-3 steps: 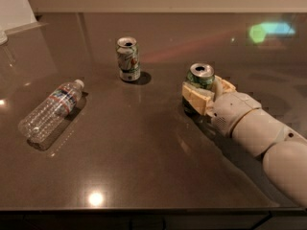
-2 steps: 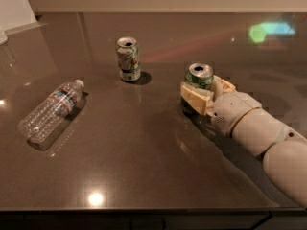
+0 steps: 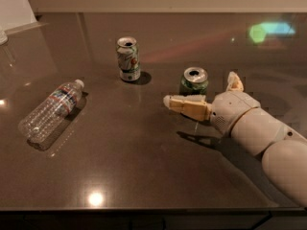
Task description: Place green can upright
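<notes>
The green can (image 3: 194, 79) stands upright on the dark table (image 3: 144, 147), right of centre, its open silver top facing up. My gripper (image 3: 201, 89) is open, with its fingers spread wide on either side of the can. One finger (image 3: 184, 105) lies across in front of the can's base and the other finger (image 3: 234, 81) is off to the can's right. Neither finger visibly presses on the can. The pale arm reaches in from the lower right.
A whiter pale-green can with a red mark (image 3: 128, 58) stands upright to the left and a little farther back. A clear plastic water bottle (image 3: 51, 111) lies on its side at the left. The table's front edge runs along the bottom.
My gripper was shut around the green can; now its fingers have spread and let it go. The can stands upright on its own.
</notes>
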Robot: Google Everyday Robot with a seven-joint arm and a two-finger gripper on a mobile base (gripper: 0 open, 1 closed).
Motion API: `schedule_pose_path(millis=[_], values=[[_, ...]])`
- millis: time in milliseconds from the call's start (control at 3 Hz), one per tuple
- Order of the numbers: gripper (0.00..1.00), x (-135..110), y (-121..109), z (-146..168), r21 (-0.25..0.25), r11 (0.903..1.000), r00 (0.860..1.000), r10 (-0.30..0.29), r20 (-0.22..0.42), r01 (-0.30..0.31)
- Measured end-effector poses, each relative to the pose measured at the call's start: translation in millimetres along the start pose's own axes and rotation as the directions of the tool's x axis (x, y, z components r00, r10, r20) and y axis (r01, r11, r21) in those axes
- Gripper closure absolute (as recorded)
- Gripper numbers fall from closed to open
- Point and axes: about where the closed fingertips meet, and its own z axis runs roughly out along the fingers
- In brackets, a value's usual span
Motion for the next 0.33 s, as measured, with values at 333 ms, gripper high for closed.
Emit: schedule_pose_path(millis=[333], values=[[0.0,0.0,0.0,0.0,0.0,1.0,1.0,0.0,0.0,0.0]])
